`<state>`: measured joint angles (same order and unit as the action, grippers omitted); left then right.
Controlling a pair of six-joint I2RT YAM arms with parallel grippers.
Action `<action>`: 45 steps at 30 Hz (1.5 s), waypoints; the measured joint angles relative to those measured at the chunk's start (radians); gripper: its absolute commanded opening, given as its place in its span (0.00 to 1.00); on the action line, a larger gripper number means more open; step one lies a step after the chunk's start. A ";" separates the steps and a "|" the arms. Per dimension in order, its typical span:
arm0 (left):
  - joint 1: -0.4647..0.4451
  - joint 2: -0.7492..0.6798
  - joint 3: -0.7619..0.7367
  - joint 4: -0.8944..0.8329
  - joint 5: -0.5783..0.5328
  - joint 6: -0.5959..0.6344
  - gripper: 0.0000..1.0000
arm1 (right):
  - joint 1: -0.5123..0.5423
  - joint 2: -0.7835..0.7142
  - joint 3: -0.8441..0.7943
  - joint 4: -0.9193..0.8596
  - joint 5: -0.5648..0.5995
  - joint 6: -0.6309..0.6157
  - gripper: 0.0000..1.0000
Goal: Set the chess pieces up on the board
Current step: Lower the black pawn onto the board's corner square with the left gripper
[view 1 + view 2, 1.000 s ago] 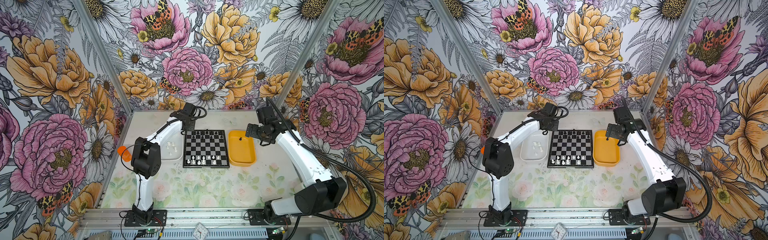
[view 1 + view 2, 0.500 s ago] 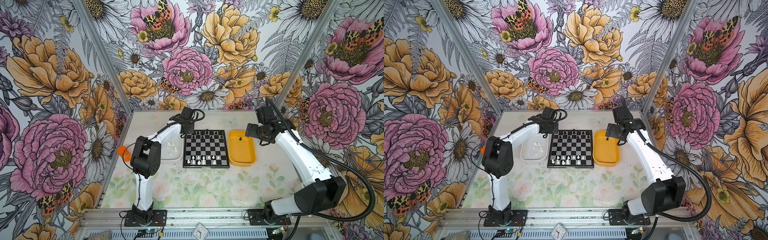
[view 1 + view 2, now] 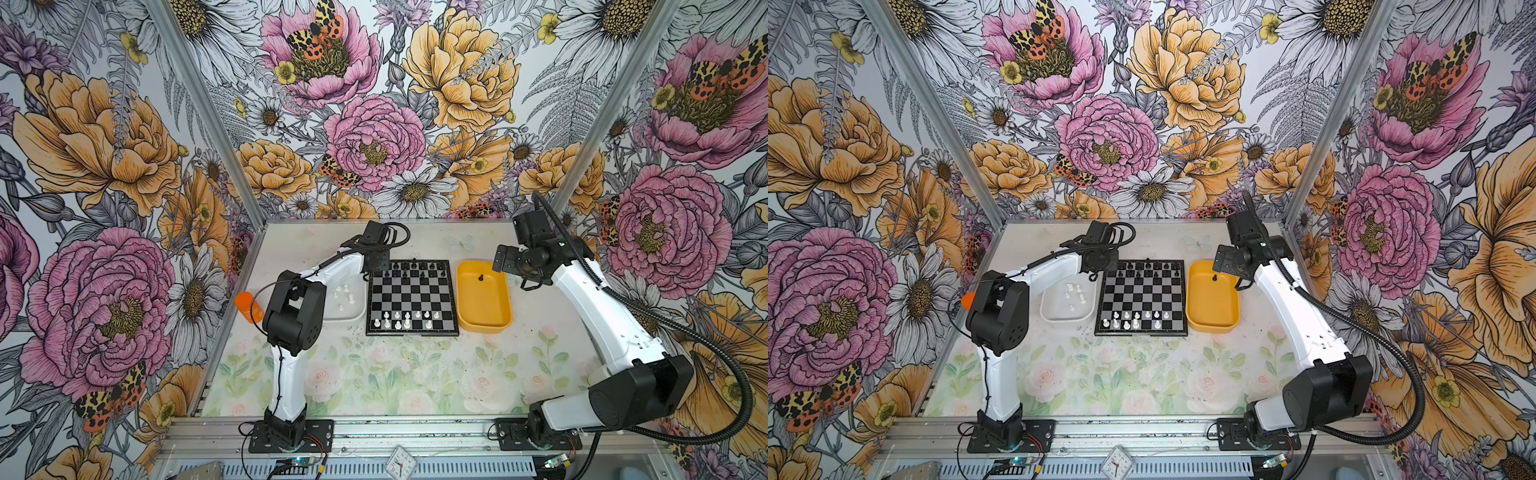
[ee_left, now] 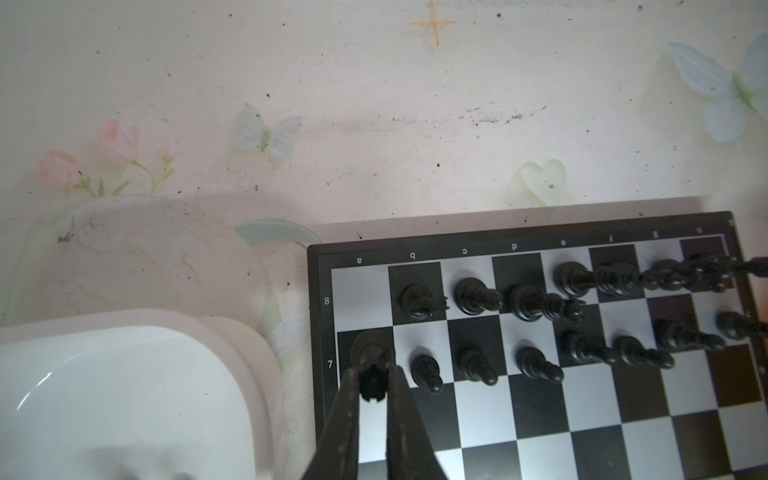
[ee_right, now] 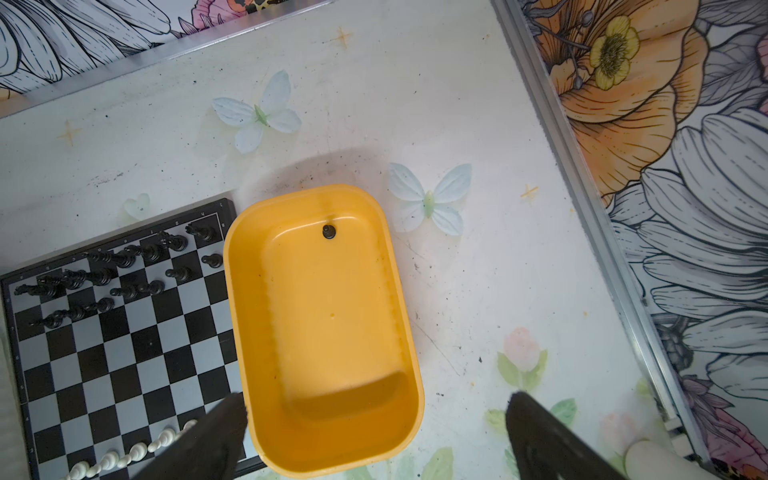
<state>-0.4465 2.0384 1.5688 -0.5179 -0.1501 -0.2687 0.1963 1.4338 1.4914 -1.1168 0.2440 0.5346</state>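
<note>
Left tool (image 4: 372, 376) clamped on a black piece (image 4: 370, 353) at the board (image 4: 519, 239) edge; vacant corner square (image 4: 359, 299) just beyond tips. Right tool (image 5: 374, 399) jaws apart, lone pawn (image 5: 329, 231) ahead in yellow tray (image 5: 237, 332).

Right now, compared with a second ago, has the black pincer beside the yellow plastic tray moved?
No. The right arm's black pincer sits at the same spot by the far end of the yellow rectangular plastic tray.

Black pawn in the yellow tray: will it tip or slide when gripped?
Probably light and toppled easily: the small black plastic pawn stands upright, tiny beside the open right gripper. It may skid; the floor of the yellow plastic tray looks smooth.
</note>
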 measured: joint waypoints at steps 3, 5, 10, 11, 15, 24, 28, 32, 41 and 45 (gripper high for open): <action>0.000 0.000 -0.016 0.021 -0.013 -0.008 0.09 | 0.000 0.000 0.000 -0.001 0.004 -0.002 1.00; 0.000 0.000 -0.022 0.035 -0.020 -0.013 0.09 | 0.000 0.000 0.003 -0.004 0.008 -0.004 1.00; -0.001 0.000 -0.034 0.071 -0.047 -0.014 0.11 | 0.000 0.000 0.016 -0.014 0.021 -0.005 1.00; -0.001 0.001 -0.036 0.078 -0.052 -0.014 0.10 | 0.000 -0.001 0.017 -0.016 0.023 -0.005 1.00; -0.001 0.014 -0.036 0.104 -0.069 -0.020 0.11 | 0.000 -0.003 0.017 -0.029 0.031 -0.012 1.00; -0.003 0.053 -0.048 0.144 -0.082 -0.021 0.11 | -0.001 -0.012 0.027 -0.052 0.048 -0.023 1.00; -0.008 0.053 -0.054 0.169 -0.091 -0.021 0.11 | -0.002 -0.013 0.035 -0.062 0.052 -0.029 1.00; -0.010 0.053 -0.056 0.191 -0.095 -0.021 0.11 | -0.007 -0.013 0.040 -0.072 0.053 -0.035 1.00; -0.016 0.053 -0.101 0.261 -0.109 -0.021 0.12 | -0.013 -0.013 0.069 -0.102 0.069 -0.058 1.00; -0.021 0.053 -0.132 0.296 -0.121 -0.021 0.13 | -0.014 -0.013 0.086 -0.117 0.078 -0.070 1.00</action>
<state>-0.4671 2.0914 1.4372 -0.2222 -0.2707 -0.2897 0.1818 1.4212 1.5772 -1.2343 0.3222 0.4644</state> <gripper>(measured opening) 0.127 0.996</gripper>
